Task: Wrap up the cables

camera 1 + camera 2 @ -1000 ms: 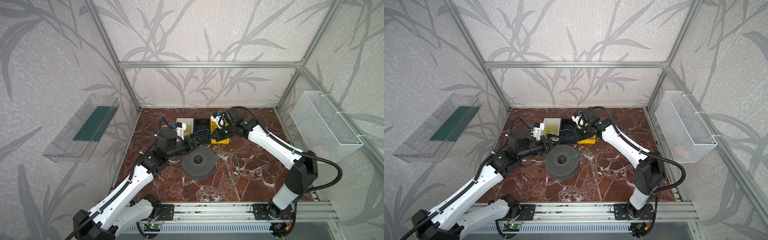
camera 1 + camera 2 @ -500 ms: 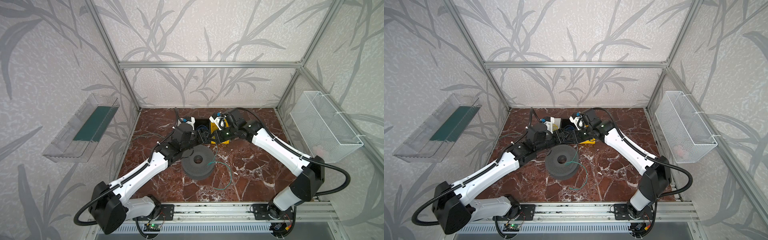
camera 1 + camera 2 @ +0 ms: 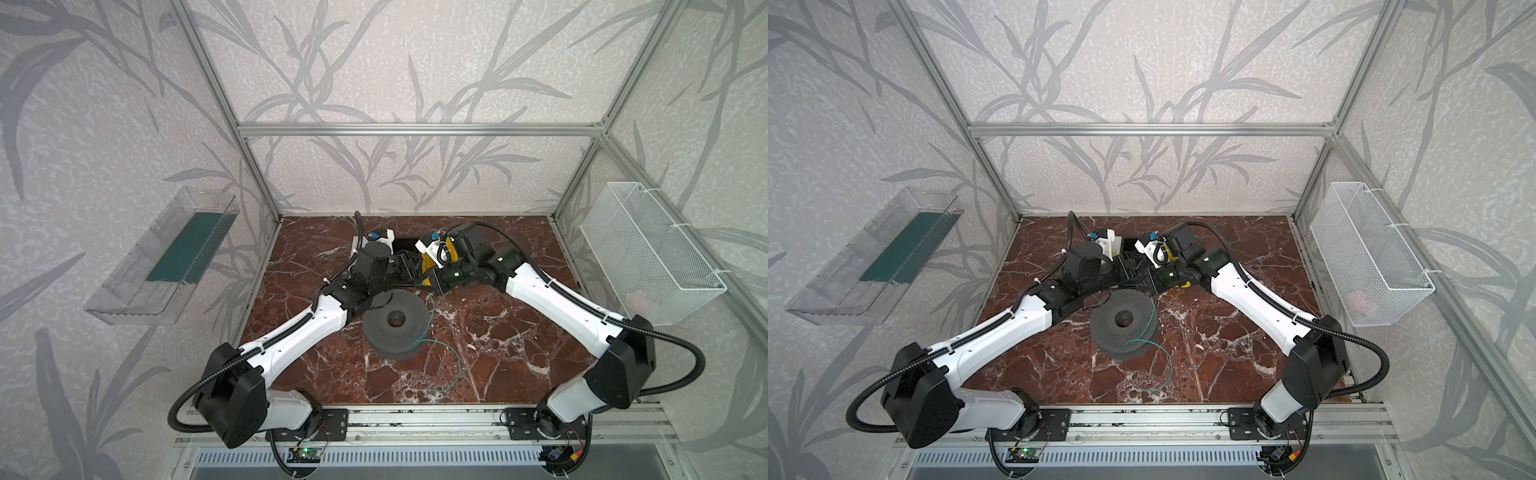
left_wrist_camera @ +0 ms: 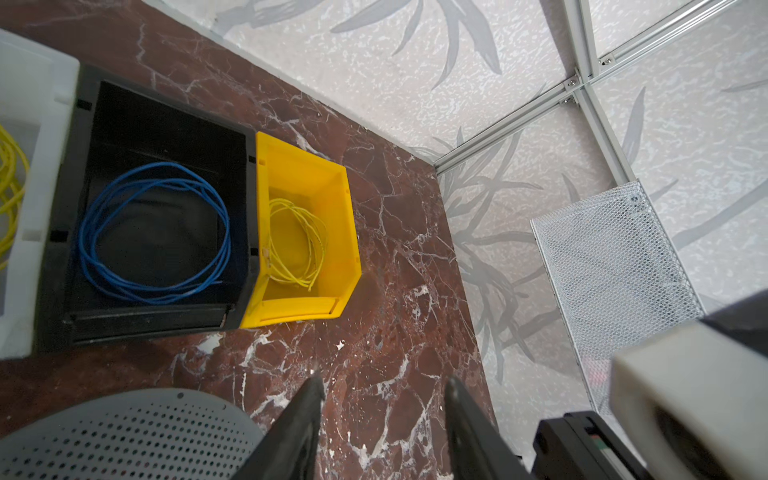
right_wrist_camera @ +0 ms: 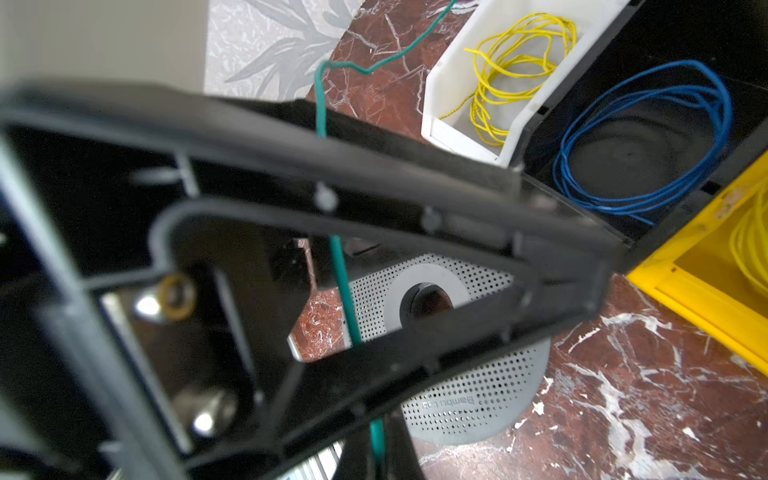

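The teal cable (image 3: pixel 432 307) drops from my right gripper (image 3: pixel 424 286), passes the grey perforated spool (image 3: pixel 395 322) and trails in a loose loop over the floor (image 3: pixel 1169 365). In the right wrist view the cable (image 5: pixel 343 282) runs into my right gripper (image 5: pixel 376 453), which is shut on it. My left gripper (image 3: pixel 411 272) hovers just behind the spool, close to the right one. Its jaws (image 4: pixel 384 380) stand apart over bare floor with nothing between them. One of its fingers (image 5: pixel 415 195) crosses in front of the cable.
Behind the spool sit a white bin (image 4: pixel 41 166) with yellow wire, a black bin (image 4: pixel 249 199) with a blue coil (image 4: pixel 153 232), and a yellow bin (image 4: pixel 347 232) with a yellow coil. A wire basket (image 3: pixel 648 257) hangs on the right wall, a clear tray (image 3: pixel 166 257) on the left.
My left arm has swung from the spool's left side to behind it, up against the right gripper, and its jaws have narrowed. The cable's loose loop has shifted on the floor.
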You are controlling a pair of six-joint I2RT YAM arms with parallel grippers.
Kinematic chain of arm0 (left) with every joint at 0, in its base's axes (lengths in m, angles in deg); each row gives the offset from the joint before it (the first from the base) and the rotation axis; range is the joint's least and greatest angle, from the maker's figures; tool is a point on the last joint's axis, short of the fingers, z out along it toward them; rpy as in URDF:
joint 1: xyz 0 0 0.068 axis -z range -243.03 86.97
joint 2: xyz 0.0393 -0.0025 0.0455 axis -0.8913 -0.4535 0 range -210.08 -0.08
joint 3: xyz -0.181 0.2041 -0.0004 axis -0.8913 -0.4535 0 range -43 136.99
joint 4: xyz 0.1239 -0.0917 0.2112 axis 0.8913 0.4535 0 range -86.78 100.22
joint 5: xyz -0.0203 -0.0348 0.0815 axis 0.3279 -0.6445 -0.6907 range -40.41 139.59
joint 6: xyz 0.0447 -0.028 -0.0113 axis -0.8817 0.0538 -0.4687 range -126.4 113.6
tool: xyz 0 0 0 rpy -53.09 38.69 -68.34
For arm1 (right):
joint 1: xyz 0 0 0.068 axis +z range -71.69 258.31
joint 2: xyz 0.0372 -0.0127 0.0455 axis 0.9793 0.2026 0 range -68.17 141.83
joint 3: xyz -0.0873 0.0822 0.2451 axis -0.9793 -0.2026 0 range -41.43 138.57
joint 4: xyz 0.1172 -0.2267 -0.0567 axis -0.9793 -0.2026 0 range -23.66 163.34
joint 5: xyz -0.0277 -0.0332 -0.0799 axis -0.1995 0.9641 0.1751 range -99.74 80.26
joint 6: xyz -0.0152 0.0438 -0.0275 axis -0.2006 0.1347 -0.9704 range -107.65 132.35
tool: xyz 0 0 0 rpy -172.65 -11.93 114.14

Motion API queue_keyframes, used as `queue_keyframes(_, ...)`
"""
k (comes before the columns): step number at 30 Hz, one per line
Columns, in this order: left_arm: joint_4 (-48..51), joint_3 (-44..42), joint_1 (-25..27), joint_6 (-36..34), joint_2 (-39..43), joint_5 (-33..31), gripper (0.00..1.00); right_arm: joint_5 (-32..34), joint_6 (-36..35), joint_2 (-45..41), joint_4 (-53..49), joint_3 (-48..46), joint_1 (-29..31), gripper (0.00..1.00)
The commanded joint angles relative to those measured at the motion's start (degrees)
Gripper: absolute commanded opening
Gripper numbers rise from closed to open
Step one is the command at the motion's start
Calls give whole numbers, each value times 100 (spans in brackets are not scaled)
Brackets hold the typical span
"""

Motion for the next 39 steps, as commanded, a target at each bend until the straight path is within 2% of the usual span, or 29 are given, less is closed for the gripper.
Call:
queue_keyframes(1,-402,-65,-30,66,-65,-142,37,-356,-128,-162,162,6,87,0)
queue_keyframes(7,-458,-224,-25,206,128,-410,0,-398,-257,-84,90,55,87,0)
queue_keyframes(11,-231,-257,4,302,334,-764,0,-464,-276,-73,23,133,83,0)
queue_keyframes(12,-176,-274,15,338,386,-911,0,-395,-357,-92,-135,241,71,5)
queue_keyframes(15,125,-212,38,385,454,-1380,0,29,-550,-412,-539,439,-52,45)
queue_keyframes(16,187,-192,36,377,451,-1510,0,106,-558,-606,-579,423,-149,54)
queue_keyframes(19,237,-110,37,333,357,-1705,0,223,-518,-1233,-676,330,-470,64)
queue_keyframes(24,405,131,48,356,110,-2023,0,229,-142,-2125,-798,-25,-735,68)
queue_keyframes(26,433,210,49,410,37,-2180,0,165,183,-2569,-604,-567,-719,69)
queue_keyframes(30,585,428,83,483,-68,-2519,0,576,1013,-3710,-126,-2045,-683,72)
queue_keyframes(32,663,539,110,474,-98,-2649,0,362,1616,-4069,326,-2730,-658,73)
queue_keyframes(34,743,667,123,413,-142,-2718,0,343,2374,-4349,950,-3396,-391,74)
queue_keyframes(39,833,820,132,375,-178,-2780,0,1231,3129,-4873,1365,-4220,621,76)
